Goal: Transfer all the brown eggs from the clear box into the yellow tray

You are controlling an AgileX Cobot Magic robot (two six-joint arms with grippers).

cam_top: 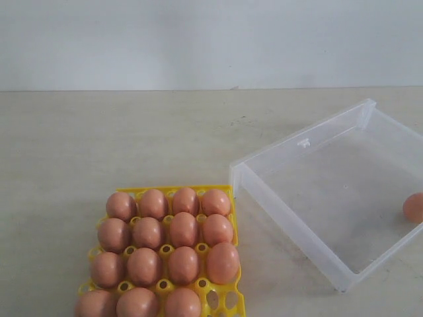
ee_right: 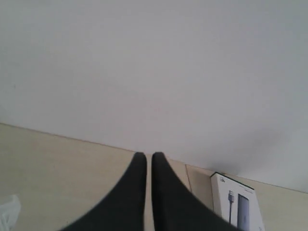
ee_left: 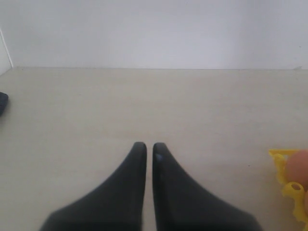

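The yellow tray [cam_top: 232,198] lies at the lower left of the exterior view, and several brown eggs [cam_top: 184,228] fill its cups. One brown egg [cam_top: 414,207] rests inside the clear box [cam_top: 284,210] at the right edge. Neither arm appears in the exterior view. My left gripper [ee_left: 146,146] is shut with nothing between its fingers, above bare table, with a corner of the yellow tray [ee_left: 288,188] and an egg [ee_left: 299,166] off to its side. My right gripper [ee_right: 145,156] is shut and holds nothing, facing the wall.
A white product carton [ee_right: 238,204] printed with a cable and device lies on the table near the right gripper. A dark object [ee_left: 2,102] sits at the edge of the left wrist view. A pale wall runs behind the table.
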